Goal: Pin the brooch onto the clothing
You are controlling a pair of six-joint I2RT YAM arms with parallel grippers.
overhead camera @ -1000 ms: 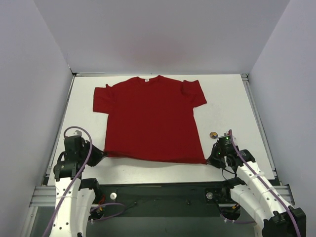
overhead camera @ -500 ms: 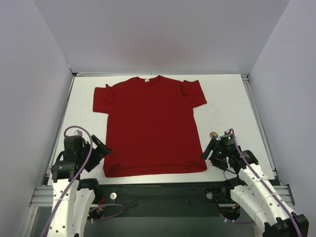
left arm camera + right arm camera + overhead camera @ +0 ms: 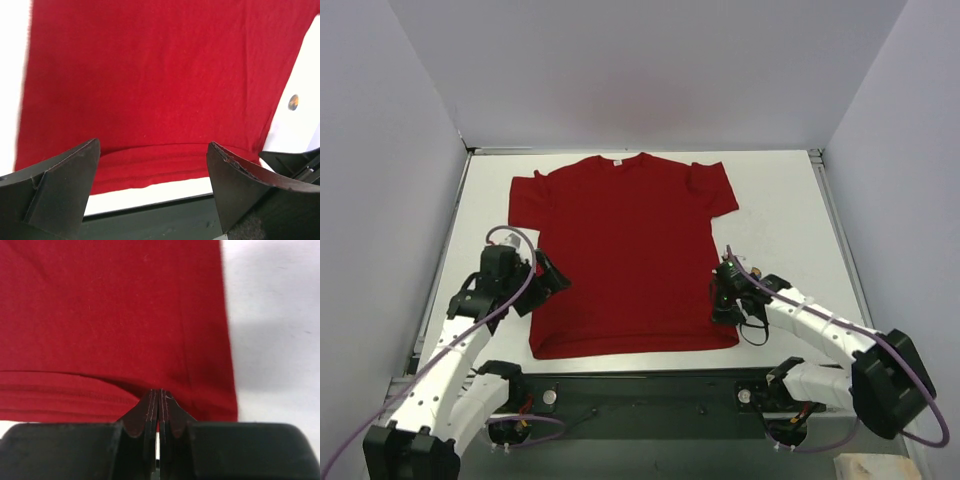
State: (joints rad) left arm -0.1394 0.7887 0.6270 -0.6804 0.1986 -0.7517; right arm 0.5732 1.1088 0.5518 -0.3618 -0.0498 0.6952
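Note:
The clothing (image 3: 620,240), a red T-shirt, lies flat on the white table, neck at the far side. In the left wrist view the brooch (image 3: 293,102) is a tiny orange and dark blue disc on the table just beyond the clothing's (image 3: 160,85) right edge. In the top view the right arm partly hides it. My left gripper (image 3: 550,273) hangs over the shirt's lower left part, wide open (image 3: 152,172) with nothing between its fingers. My right gripper (image 3: 722,298) is shut (image 3: 160,392) over the clothing's (image 3: 100,315) lower right corner, just above the hem. No cloth shows between its fingertips.
The white table (image 3: 780,200) is walled by grey panels on three sides. A dark metal rail (image 3: 640,385) with the arm bases runs along the near edge. Bare table lies to the right of the shirt (image 3: 275,315).
Both arms moved from the shirt's near corners inward and over the cloth. The left gripper opened wide. The right one opened, then shut. The hem now lies flat, nearer the front edge.

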